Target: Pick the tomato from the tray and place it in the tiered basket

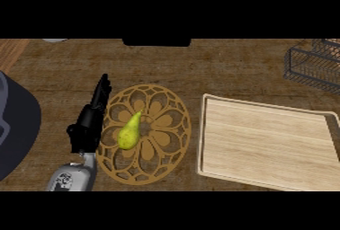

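The light wooden tray (266, 143) lies at the right and nothing shows on it. I see no tomato anywhere. The dark wire tiered basket (310, 68) stands at the far right corner, partly cut off by the view's edge. My left hand (90, 121) rests open at the left, fingers straight and pointing away from me, along the left rim of a round openwork wooden trivet (163, 130). A yellow-green pear (129, 132) lies on that trivet, just right of the hand and apart from it. My right hand is out of view.
A large dark rounded object (16, 126) fills the left edge. A black object (157, 42) sits at the far middle edge of the wooden counter.
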